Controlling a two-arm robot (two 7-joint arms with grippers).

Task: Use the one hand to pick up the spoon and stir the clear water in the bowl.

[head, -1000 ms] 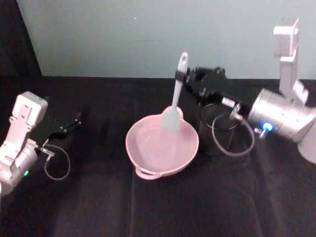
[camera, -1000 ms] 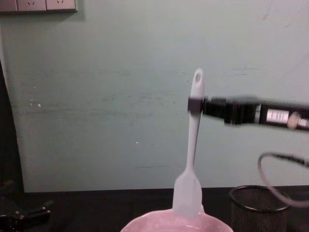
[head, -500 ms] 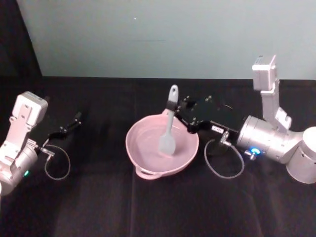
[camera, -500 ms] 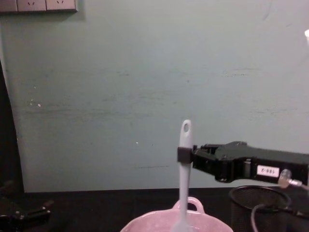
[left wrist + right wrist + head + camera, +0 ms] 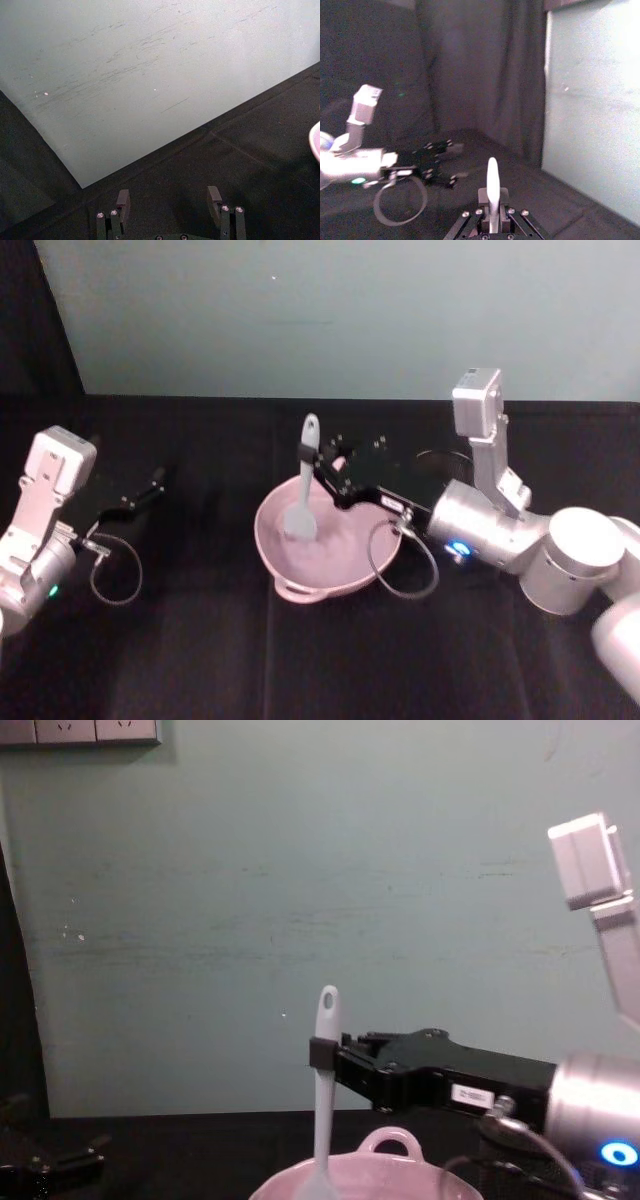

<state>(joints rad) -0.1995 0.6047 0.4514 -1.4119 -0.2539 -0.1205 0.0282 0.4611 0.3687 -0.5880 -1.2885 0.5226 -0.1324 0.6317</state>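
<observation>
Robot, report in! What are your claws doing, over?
Right claw shut on spoon, head down in bowl. Left claw open, parked left. Cable loop hangs at bowl's right rim.

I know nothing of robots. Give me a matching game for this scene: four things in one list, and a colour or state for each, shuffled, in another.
Things:
1. spoon
2. bowl
3. left pincer
4. right pincer

Descriptions:
A. pale pink and glossy
B. open, holding nothing
C. white, standing upright
D. shut on the spoon

Pairs: 1-C, 2-A, 3-B, 4-D
</observation>
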